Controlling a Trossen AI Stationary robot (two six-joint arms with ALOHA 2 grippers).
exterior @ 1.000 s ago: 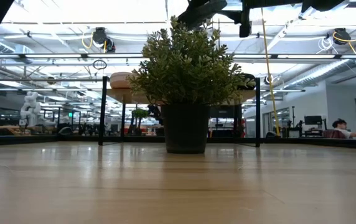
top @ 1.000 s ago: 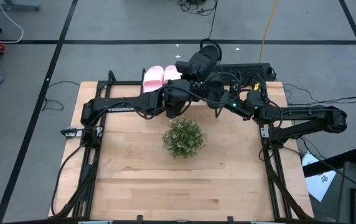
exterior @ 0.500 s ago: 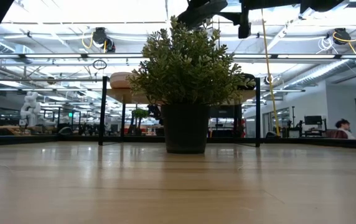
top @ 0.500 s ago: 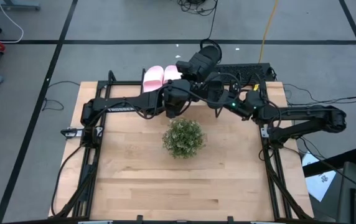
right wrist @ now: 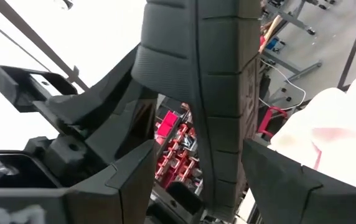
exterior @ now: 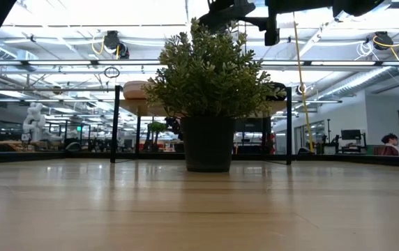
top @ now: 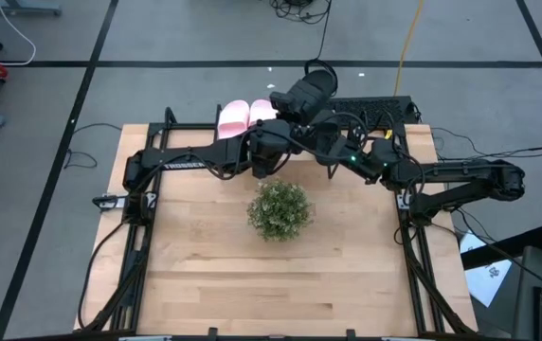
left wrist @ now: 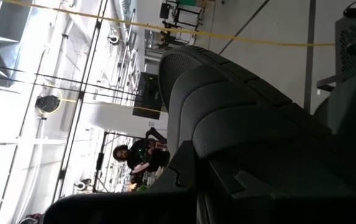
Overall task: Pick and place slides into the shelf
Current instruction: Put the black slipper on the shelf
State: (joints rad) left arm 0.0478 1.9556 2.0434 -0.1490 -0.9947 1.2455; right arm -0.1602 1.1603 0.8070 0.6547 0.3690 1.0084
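Two pale pink slides [top: 243, 116] lie side by side at the table's far edge on the shelf, whose black legs [exterior: 116, 125] show behind the plant in the low view. My right gripper [top: 313, 133] reaches over that far edge, part open at a black slide [right wrist: 209, 74] right beside a pink slide [right wrist: 327, 130]. My left gripper [top: 273, 133] is close beside it, and a black slide's ribbed sole [left wrist: 240, 118] fills its wrist view. My right gripper's two fingers stand open by the black slide, which my left gripper holds. The slide is lifted clear, standing on end in the left gripper. My left gripper has the black slide's sole [left wrist: 228, 168] against one finger [left wrist: 181, 177]. The slide hides the other finger.
A round bushy green plant [top: 279, 209] in a dark pot [exterior: 208, 143] stands mid-table, just near of both grippers. Bare wooden tabletop [top: 280, 284] spreads near of it. A keyboard [top: 370, 106] lies at the far right. A person [exterior: 391, 143] sits far off in the room.
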